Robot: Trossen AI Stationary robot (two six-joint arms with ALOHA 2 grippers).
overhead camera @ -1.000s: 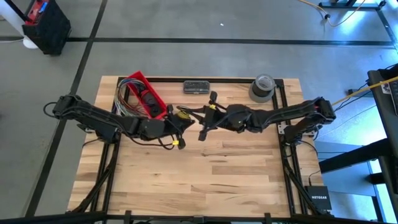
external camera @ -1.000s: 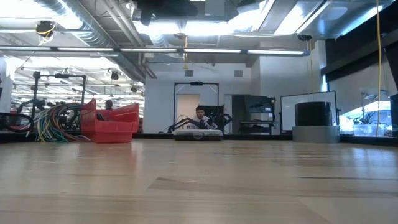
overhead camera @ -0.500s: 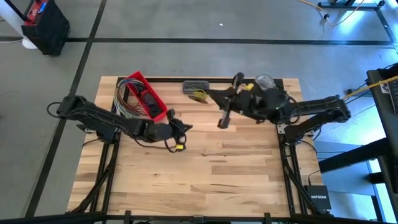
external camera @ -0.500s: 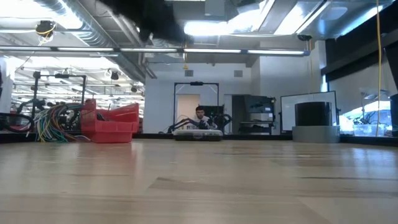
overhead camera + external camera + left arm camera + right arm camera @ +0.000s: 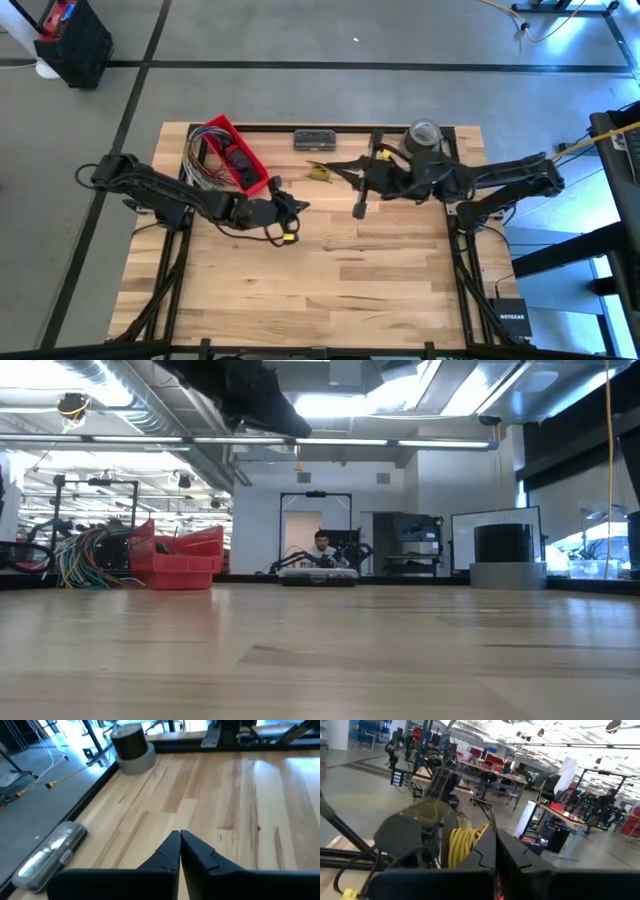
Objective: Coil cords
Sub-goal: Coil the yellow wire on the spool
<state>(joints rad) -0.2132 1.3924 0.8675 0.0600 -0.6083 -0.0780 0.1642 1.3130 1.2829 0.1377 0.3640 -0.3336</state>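
My right gripper point(image 5: 327, 169) is above the far middle of the table, pointing toward the table's left edge, shut, with a small coil of yellow cable point(image 5: 318, 172) at its tip. The coil also shows in the right wrist view point(image 5: 462, 845), beside the shut fingers point(image 5: 487, 852). My left gripper point(image 5: 293, 203) is at the table's left middle, shut and empty in its wrist view point(image 5: 179, 840). A black cable with a yellow end point(image 5: 287, 237) hangs from its wrist. I see thin pale cords on the floor, off the table. My right gripper holds the yellow coil at its fingertips, coming level from the table's right. The coil point(image 5: 465, 840) sits against the outer side of one finger, clear of the table. The fingers hide the place of contact, so which strand they hold cannot be told.
A red bin point(image 5: 235, 152) with multicoloured wires point(image 5: 200, 158) stands at the far left. A grey case point(image 5: 316, 139) and a tape roll point(image 5: 423, 140) sit along the far edge. Bare wood point(image 5: 340, 270) fills the near half of the table.
My right gripper has lifted the yellow coil away from my left gripper at the table's middle. It has carried the coil toward the far right, then come back a little toward the near and left edges. The coil stays clear of the table.
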